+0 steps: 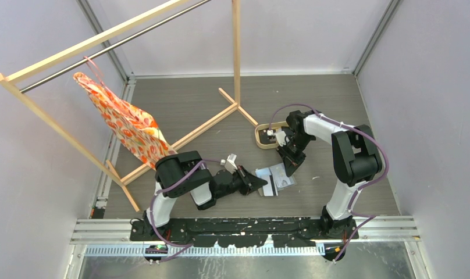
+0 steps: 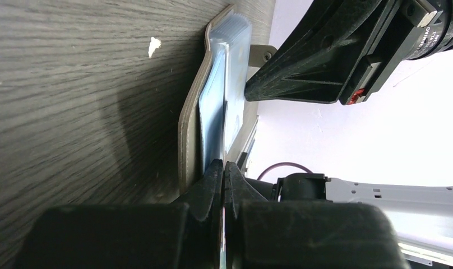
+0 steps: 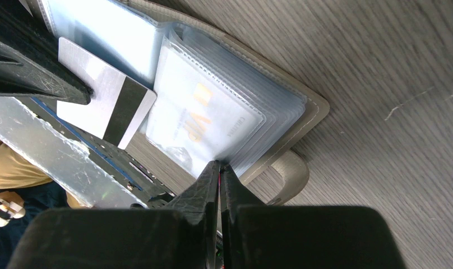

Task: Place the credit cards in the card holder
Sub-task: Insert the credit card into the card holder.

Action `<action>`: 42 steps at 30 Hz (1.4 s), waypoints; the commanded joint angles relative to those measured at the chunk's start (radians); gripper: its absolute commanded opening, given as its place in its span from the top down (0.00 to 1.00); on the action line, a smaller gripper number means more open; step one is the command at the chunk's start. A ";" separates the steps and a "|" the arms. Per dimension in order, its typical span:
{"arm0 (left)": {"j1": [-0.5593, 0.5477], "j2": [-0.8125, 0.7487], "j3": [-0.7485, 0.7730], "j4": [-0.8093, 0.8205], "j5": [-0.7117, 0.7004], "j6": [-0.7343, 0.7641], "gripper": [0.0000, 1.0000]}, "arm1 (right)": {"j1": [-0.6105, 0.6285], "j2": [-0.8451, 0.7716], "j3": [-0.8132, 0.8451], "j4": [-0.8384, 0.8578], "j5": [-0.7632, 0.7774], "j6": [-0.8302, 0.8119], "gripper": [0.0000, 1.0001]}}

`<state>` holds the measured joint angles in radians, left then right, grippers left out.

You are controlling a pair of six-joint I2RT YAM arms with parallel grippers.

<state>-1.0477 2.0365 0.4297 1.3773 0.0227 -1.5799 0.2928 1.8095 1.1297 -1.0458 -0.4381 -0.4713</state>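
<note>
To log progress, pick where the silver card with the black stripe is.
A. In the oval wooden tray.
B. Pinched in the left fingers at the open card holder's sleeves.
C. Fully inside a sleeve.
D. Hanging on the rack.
B: the silver card sticks out from the left fingers, its corner against the clear sleeves of the open card holder.

wooden rack, floral cloth, oval tray

Robot lab cell, plain grey walls, metal mounting rail
</note>
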 commanded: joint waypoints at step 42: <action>0.034 -0.048 0.126 -0.265 -0.113 0.176 1.00 | 0.011 0.006 0.022 0.001 0.003 0.002 0.92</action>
<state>-1.0073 1.9873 0.5312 1.1706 -0.0319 -1.4536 0.2932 1.8095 1.1301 -1.0462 -0.4381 -0.4713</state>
